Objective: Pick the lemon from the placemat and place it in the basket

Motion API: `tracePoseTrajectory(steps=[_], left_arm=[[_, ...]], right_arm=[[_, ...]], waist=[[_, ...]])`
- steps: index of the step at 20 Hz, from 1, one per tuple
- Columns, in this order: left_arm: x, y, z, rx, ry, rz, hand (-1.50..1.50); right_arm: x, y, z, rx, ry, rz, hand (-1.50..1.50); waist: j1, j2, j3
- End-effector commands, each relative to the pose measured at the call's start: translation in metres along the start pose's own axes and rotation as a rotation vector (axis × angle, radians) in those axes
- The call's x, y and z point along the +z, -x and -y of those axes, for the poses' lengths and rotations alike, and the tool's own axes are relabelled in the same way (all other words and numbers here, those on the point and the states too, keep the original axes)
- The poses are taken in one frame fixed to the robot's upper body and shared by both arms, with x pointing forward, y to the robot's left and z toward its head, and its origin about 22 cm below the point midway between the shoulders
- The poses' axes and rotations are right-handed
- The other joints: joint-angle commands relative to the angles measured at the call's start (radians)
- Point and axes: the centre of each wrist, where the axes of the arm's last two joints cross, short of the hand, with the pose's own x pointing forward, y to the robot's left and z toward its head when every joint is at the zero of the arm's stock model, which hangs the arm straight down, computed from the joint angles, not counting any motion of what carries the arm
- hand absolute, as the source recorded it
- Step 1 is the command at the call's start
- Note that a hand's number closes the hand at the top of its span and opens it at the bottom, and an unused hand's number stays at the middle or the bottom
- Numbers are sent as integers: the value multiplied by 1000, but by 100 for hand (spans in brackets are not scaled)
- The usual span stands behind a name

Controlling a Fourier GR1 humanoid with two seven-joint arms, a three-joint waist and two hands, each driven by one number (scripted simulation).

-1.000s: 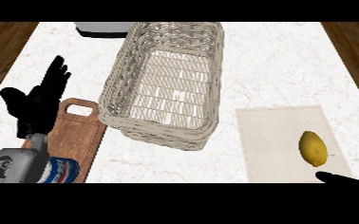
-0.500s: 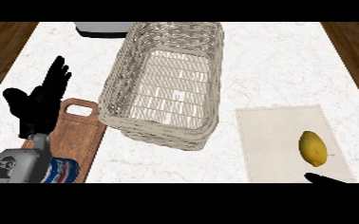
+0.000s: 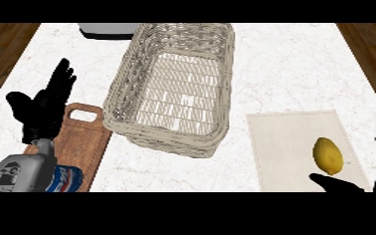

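Note:
A yellow lemon lies on the pale placemat at the lower right of the counter. An empty wicker basket stands in the middle, to the left of the placemat. Only a black tip of my right hand shows at the bottom edge, just below the lemon and not touching it; its fingers are hidden. My left hand rests open at the left, fingers up, holding nothing.
A wooden cutting board lies under my left forearm, with a blue and white can at its near end. A grey appliance sits at the counter's far edge behind the basket. Wooden floor shows past both side edges.
The right hand's tip has slid a little higher and left beneath the lemon. The left hand, lemon and basket have stayed put.

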Motion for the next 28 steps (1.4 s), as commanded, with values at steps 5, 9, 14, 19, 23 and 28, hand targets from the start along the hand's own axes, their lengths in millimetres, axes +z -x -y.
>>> tracePoseTrajectory(steps=[5, 9, 14, 19, 23, 28], left_arm=[[5, -8, -18, -8, -5, 4, 0], [1, -8, -14, -11, -8, -6, 0], [8, -3, -1, 17, 8, -4, 0], [16, 7, 0, 3, -12, 1, 0], [1, -7, -3, -14, -8, -3, 0], [-2, -3, 8, -18, -15, 7, 0]], right_arm=[[-6, 9, -18, 74, -3, -46, -150], [-16, 20, -23, 59, 8, -70, -150], [-38, 15, -12, 70, -20, -60, -150], [-42, 26, -39, 110, -45, -60, -150], [-37, 26, -45, 89, -33, -63, -150], [-47, 26, -71, 105, -118, -76, -150]], waist=[[2, 0, 0], [1, 0, 0], [0, 0, 0], [3, 0, 0], [0, 0, 0], [3, 1, 0]])
